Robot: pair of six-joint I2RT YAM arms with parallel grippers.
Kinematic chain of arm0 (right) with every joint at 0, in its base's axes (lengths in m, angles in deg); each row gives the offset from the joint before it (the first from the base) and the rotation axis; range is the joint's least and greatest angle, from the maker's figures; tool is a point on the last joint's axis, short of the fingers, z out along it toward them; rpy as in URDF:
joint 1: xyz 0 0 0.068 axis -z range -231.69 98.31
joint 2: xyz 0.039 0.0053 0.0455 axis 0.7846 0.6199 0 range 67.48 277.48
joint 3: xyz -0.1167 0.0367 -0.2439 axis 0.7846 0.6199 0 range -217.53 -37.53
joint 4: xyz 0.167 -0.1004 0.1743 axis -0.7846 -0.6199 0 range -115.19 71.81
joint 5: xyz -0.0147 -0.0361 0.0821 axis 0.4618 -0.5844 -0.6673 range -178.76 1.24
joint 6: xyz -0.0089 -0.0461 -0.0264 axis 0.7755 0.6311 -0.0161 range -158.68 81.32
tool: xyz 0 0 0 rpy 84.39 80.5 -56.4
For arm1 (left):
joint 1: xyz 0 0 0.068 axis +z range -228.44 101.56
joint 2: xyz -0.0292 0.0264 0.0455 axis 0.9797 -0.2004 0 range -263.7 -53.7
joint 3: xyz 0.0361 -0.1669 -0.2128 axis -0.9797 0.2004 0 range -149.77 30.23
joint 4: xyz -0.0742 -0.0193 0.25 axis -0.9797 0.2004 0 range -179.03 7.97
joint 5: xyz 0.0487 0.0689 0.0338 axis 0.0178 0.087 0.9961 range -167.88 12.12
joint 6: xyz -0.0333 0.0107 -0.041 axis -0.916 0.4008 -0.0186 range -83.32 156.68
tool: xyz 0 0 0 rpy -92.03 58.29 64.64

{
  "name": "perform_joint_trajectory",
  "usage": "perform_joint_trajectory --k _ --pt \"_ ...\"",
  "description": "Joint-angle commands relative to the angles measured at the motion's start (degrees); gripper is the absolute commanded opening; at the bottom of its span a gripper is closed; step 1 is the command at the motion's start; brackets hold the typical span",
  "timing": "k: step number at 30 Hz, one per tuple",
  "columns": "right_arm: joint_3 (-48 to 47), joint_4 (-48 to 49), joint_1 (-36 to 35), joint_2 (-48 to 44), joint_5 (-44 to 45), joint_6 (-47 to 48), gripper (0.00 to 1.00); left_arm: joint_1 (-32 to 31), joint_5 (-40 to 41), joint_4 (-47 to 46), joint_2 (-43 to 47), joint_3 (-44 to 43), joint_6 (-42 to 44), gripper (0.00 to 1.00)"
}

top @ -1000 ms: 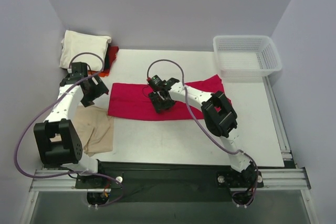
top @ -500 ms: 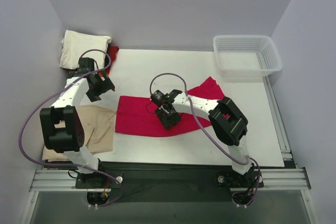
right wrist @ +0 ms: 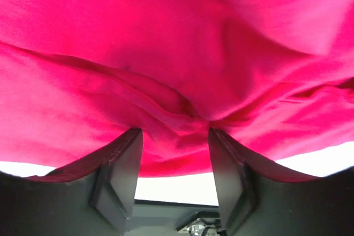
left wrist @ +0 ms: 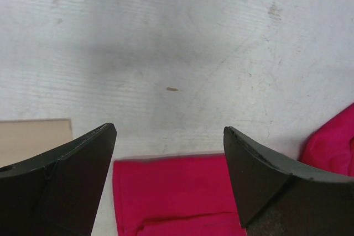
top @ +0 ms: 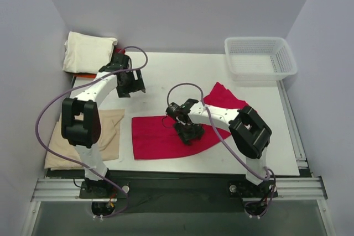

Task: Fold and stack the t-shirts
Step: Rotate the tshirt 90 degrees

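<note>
A crimson-red t-shirt (top: 157, 139) lies spread across the table's middle, with one end reaching back right. My right gripper (top: 189, 135) presses down on it. In the right wrist view a bunched fold of the red cloth (right wrist: 166, 37) sits loosely between the jaws of that gripper (right wrist: 174, 132). My left gripper (top: 133, 84) hangs open over bare table behind the shirt's left end, with nothing in it. The left wrist view shows this gripper (left wrist: 168, 130) above the shirt's edge (left wrist: 171, 192). A tan t-shirt (top: 83, 136) lies at the left. A folded cream-white t-shirt (top: 88, 51) rests at the back left on an orange-red one (top: 83, 74).
A white lattice basket (top: 260, 58) stands at the back right corner. The white table (top: 166, 70) ends at a metal rail along the near edge, where the arm bases sit. Grey walls close in the left, back and right.
My right gripper has dragged the crimson shirt toward the near edge and to the right. My left arm has shifted to the right, staying open.
</note>
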State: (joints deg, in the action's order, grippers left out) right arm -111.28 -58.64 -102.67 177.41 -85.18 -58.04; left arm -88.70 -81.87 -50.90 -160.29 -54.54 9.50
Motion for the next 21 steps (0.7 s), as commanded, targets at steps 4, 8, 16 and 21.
perform_joint_trajectory --k 4,8,16,21 --pt "-5.69 2.03 2.37 -11.31 4.33 -4.81 0.58 -4.76 -2.95 -2.09 -4.41 -7.60 3.80 0.90" --pt "-5.52 2.57 4.92 -19.28 8.72 -7.45 0.59 -9.50 -2.43 -2.89 -7.40 -11.37 5.29 0.91" --pt "-0.87 -2.61 20.12 -31.96 14.70 -12.73 0.59 -18.12 -5.41 -2.36 -16.89 -21.91 7.05 0.91" --pt "0.10 -5.34 26.36 -36.01 16.20 -14.56 0.59 -24.18 -9.80 -1.22 -22.95 -30.97 10.04 0.91"
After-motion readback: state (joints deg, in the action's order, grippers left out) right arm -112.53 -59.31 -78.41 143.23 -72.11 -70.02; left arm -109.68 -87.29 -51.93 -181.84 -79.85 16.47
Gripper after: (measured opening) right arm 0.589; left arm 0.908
